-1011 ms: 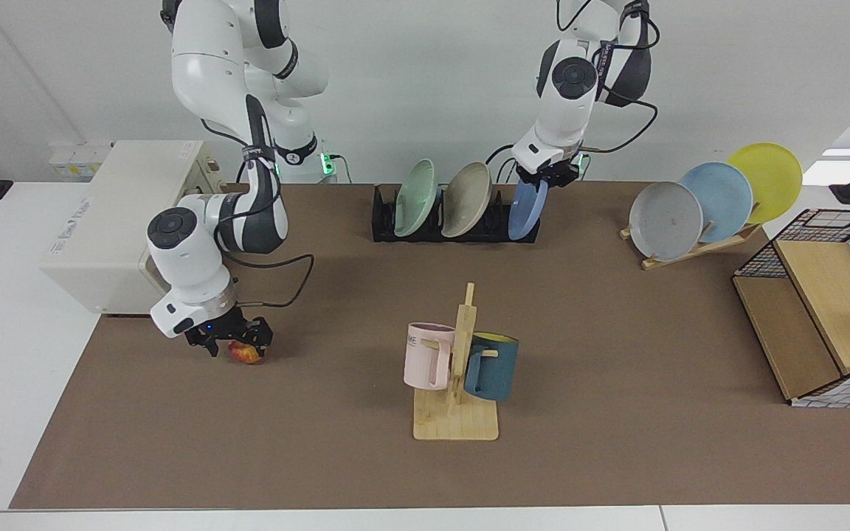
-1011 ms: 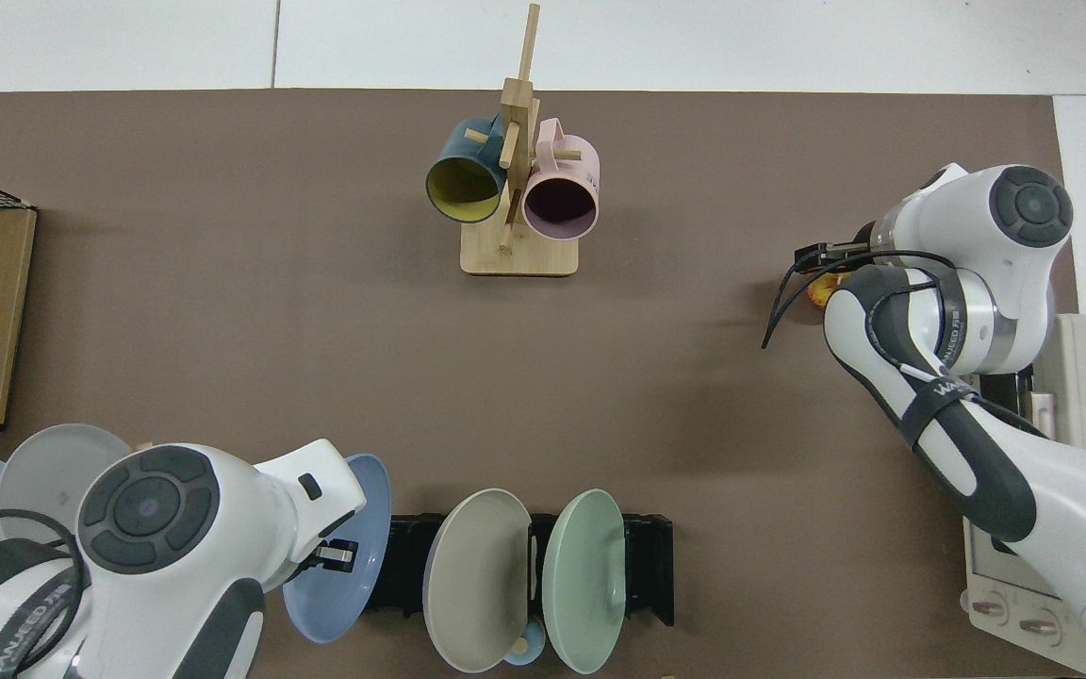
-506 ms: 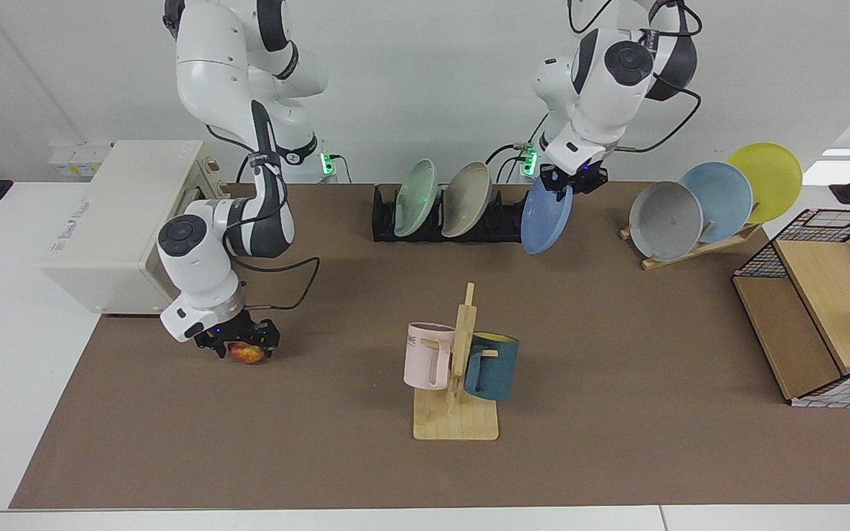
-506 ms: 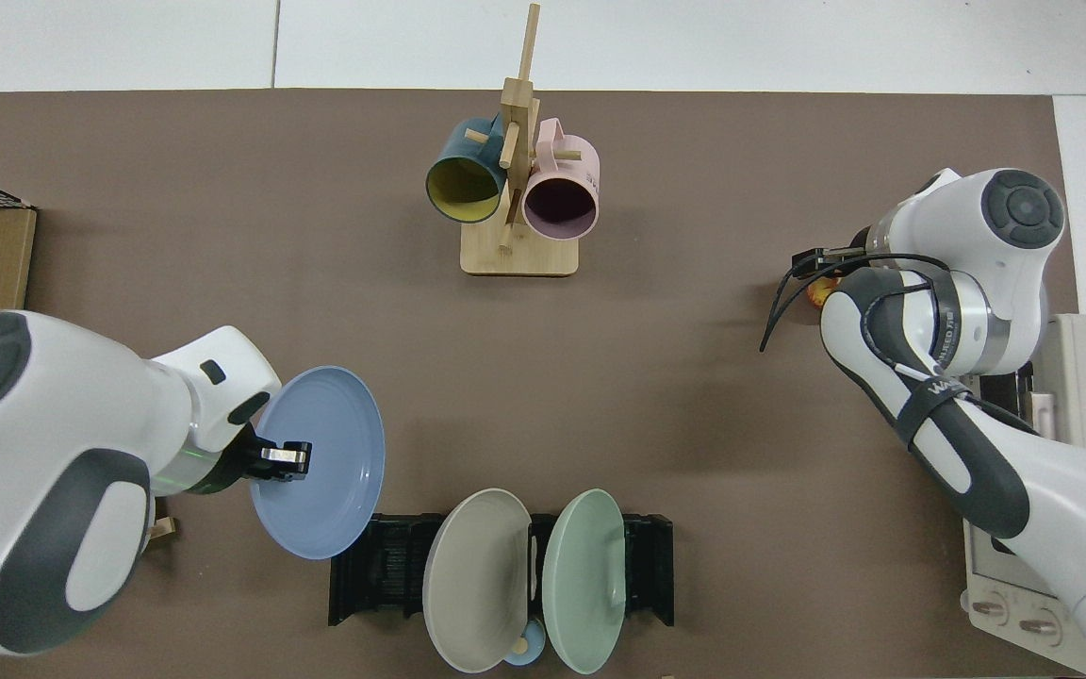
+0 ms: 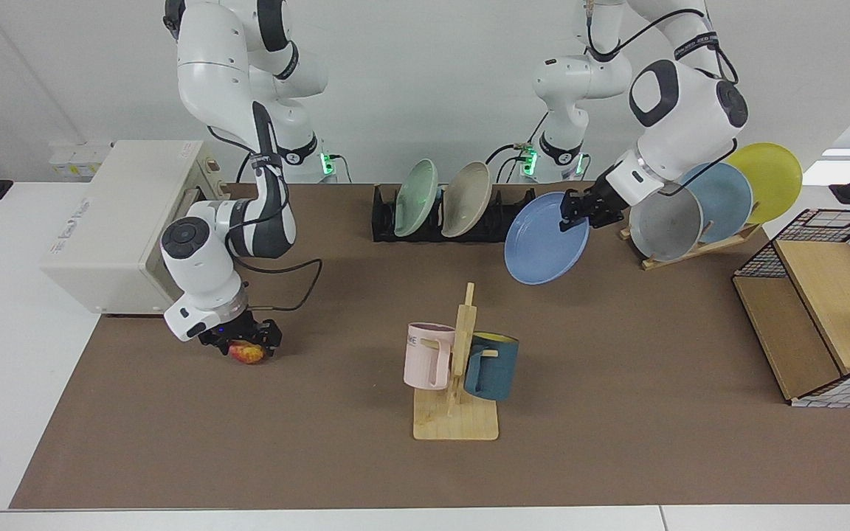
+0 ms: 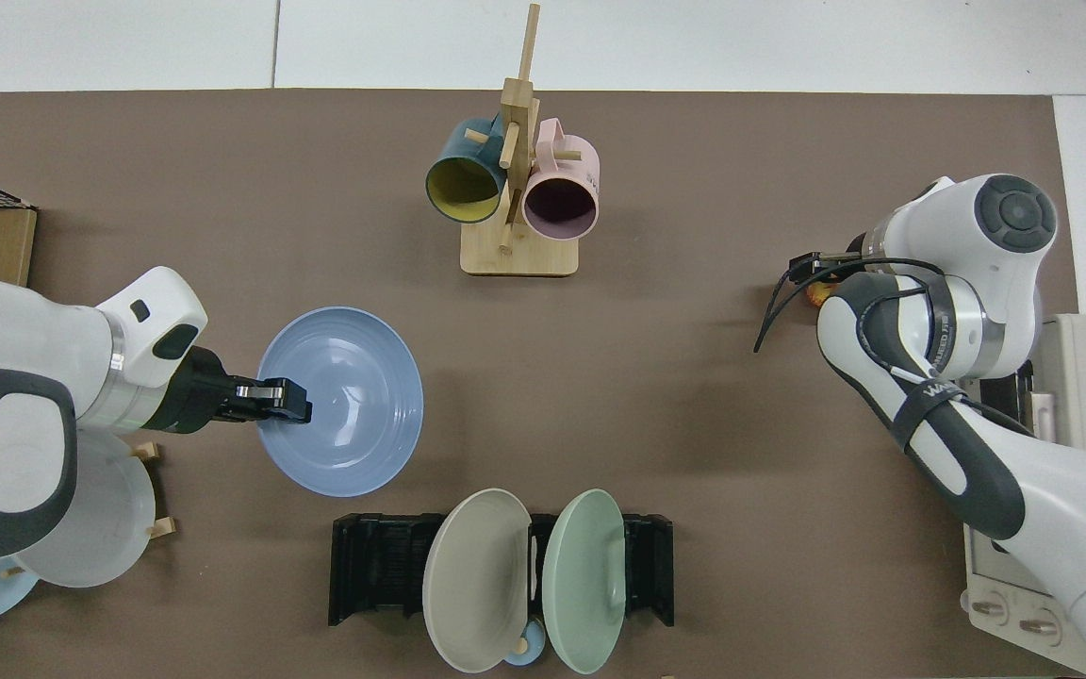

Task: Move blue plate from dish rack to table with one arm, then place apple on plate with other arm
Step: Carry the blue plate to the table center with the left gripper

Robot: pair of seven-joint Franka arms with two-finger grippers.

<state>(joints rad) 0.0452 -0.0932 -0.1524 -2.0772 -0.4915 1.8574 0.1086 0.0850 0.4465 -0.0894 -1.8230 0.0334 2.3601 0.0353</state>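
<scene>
Your left arm has carried the blue plate (image 5: 547, 238) out of the dish rack (image 5: 454, 221) and swung it away toward the front of the table (image 5: 617, 383). Now the plate hangs in the air, tilted, clear of the rack and not touching the mat. Your left gripper (image 5: 578, 212) is pinching the plate by its rim. From above you can see the left gripper's fingers (image 6: 271, 395) clamped on the edge, with the plate out over the bare mat.

The rack still holds a green plate (image 5: 416, 197) and a tan plate (image 5: 466, 198).

Your right gripper (image 5: 244, 344) is low down near the cream box (image 5: 111, 221). It has hardly moved. Its fingers are open at the apple (image 5: 248, 354), which sits right at the mat.

The wooden mug stand (image 5: 457, 391) with a pink mug (image 5: 429, 355) and a dark teal mug (image 5: 491, 366) stands in the middle, well apart from both grippers.
</scene>
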